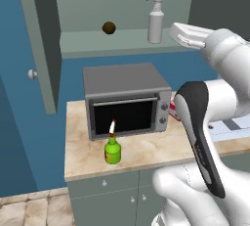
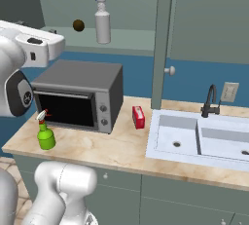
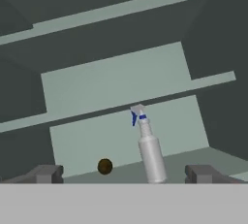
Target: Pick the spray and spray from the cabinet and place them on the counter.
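In the left base view, the tall grey-white spray bottle stands upright on the bottom board of the open wall cabinet, above the grey toaster oven and to the right of the small brown ball. The green spray bottle is already down on the tabletop, just in front of the toaster oven's left corner, so only the tall one looks left to fetch. In the right base view, that tall bottle again stands above the toaster oven, the ball to its left, while the green bottle stands on the tabletop by the oven door; a flat red box lies between oven and sink. In the hand view, the gripper has its fingers spread wide with nothing between them. The tall bottle rises ahead, slightly toward the right finger, its long axis upright and leaning a little in this tilted view, apart from both fingers. A shift to the right before the advance into the cabinet should bracket its body.
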Controlling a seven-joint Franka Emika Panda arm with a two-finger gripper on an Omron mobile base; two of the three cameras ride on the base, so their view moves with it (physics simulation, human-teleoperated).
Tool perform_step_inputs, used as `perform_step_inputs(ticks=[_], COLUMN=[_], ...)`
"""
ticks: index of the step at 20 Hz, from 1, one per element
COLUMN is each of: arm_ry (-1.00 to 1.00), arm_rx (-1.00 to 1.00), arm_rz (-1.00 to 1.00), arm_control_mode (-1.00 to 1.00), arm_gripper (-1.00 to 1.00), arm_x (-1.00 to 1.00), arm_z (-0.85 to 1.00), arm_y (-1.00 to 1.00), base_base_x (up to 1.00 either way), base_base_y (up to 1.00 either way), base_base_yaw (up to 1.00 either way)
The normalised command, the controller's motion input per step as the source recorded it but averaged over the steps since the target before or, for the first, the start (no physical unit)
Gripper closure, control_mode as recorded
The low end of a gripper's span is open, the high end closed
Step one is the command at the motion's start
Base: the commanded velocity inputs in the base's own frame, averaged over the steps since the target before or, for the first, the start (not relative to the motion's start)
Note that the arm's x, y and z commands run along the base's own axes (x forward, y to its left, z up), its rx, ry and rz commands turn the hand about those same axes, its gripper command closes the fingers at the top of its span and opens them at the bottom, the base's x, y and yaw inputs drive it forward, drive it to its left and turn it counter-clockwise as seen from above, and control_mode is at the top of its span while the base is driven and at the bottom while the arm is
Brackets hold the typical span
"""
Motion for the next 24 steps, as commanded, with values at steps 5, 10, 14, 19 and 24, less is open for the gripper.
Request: perform_step_inputs(ticks=[5,10,14,19,24], arm_ry=[-0.05,-0.05,-0.03,-0.01,0.00], arm_rx=[-0.10,-0.12,-0.13,-0.13,-0.10], arm_rz=[0.01,0.00,0.00,0.00,-0.03], arm_control_mode=[-1.00,-1.00,-1.00,-1.00,-1.00], arm_gripper=[-1.00,-1.00,-1.00,-1.00,-1.00], arm_x=[0.07,0.01,0.06,0.06,0.04], arm_z=[0.02,0.00,0.00,0.00,0.00], arm_y=[0.09,0.02,0.00,0.00,-0.09], base_base_x=[0.00,0.00,0.00,0.00,0.00], base_base_y=[0.00,0.00,0.00,0.00,0.00], base_base_yaw=[0.00,0.00,0.00,0.00,0.00])
